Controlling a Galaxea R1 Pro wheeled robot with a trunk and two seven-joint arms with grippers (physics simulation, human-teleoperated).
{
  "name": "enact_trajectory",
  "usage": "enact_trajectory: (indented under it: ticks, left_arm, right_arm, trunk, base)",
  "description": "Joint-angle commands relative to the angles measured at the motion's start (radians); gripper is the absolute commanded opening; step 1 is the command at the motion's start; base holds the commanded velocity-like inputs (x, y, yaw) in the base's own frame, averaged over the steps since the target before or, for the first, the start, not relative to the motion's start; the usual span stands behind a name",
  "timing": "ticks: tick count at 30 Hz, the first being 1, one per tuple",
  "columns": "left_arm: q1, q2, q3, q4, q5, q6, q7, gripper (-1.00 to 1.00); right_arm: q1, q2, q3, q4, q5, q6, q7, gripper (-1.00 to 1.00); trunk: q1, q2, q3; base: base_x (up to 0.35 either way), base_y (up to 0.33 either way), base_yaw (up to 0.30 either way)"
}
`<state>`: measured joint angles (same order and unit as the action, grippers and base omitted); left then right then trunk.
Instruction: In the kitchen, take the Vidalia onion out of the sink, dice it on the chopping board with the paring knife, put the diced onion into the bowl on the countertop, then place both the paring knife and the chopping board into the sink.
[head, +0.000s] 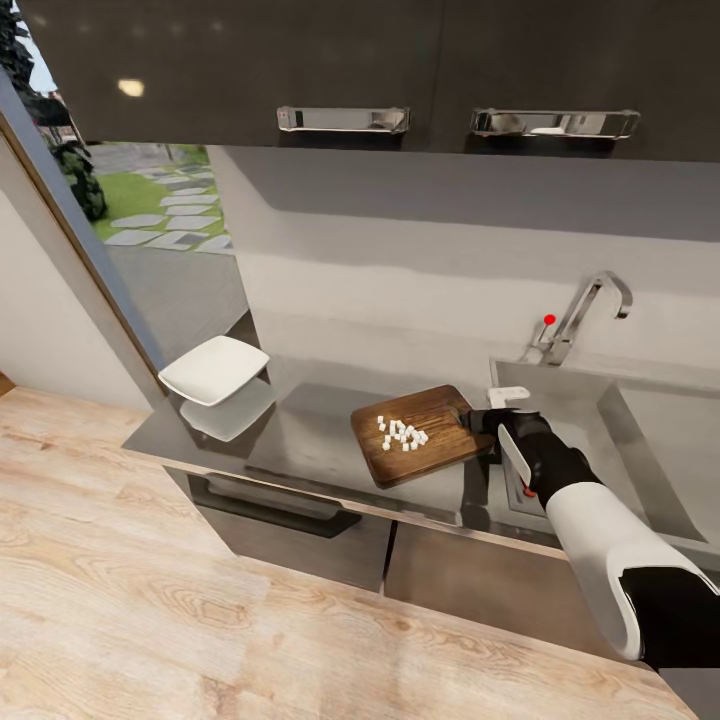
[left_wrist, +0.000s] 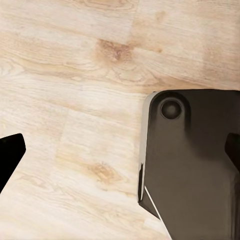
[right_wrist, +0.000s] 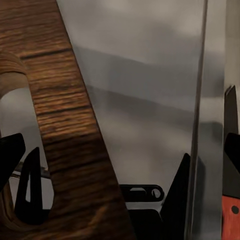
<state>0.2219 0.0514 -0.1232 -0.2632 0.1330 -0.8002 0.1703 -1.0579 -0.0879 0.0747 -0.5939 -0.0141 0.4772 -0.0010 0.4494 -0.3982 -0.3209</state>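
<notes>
My right gripper (head: 478, 420) sits at the chopping board's (head: 440, 410) sink-side end, fingers apart, one finger (right_wrist: 17, 160) dark against the slot-shaped handle hole and the other out past the board's edge over grey countertop (right_wrist: 145, 115). The jaws straddle that end but are not yet closed on it, as far as I can judge. A red-handled object (right_wrist: 231, 220) lies just beside the outer finger; I take it for the paring knife, though its blade is too hidden to be sure.

The board lies near the countertop's front edge, its long axis running from my jaws away toward the window side. White diced onion pieces (head: 402, 433) rest in a cluster near the board's middle, none yet in the bowl (head: 214, 368), which stands well apart at the countertop's far left end. The sink (head: 610, 420) opens just behind my right wrist.

My left gripper (left_wrist: 120, 150) hangs with fingers wide apart over the wooden floor (left_wrist: 75, 75) and the robot base (left_wrist: 195, 165), holding nothing; the right arm is plainly the nearer to the board.
</notes>
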Motion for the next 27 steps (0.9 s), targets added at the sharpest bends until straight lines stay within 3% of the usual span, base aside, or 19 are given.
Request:
enact_trajectory:
  ticks: [1,18,19,27]
  left_arm:
    - [0.000,0.001,-0.009,-0.002,0.010,-0.001,0.003,1.00]
    - [0.000,0.001,-0.009,-0.002,0.010,-0.001,0.003,1.00]
    - [0.000,0.001,-0.009,-0.002,0.010,-0.001,0.003,1.00]
    - [0.000,0.001,-0.009,-0.002,0.010,-0.001,0.003,1.00]
  right_arm:
    - [-0.001,-0.001,0.005,-0.002,-0.001,0.006,0.000,1.00]
    - [-0.001,-0.001,0.005,-0.003,-0.002,0.006,0.001,1.00]
    - [-0.001,-0.001,0.006,-0.003,-0.002,0.006,0.000,-1.00]
    - [-0.001,-0.001,0.005,-0.003,-0.003,0.006,0.001,-1.00]
  trunk:
    - [0.001,-0.002,-0.002]
    - [0.001,-0.002,-0.012]
    - [0.001,-0.002,-0.012]
    - [0.001,-0.002,-0.012]
  base:
    - [0.000,0.000,0.000]
    - [0.000,0.000,0.000]
    - [0.000,0.000,0.000]
    - [0.000,0.000,0.000]
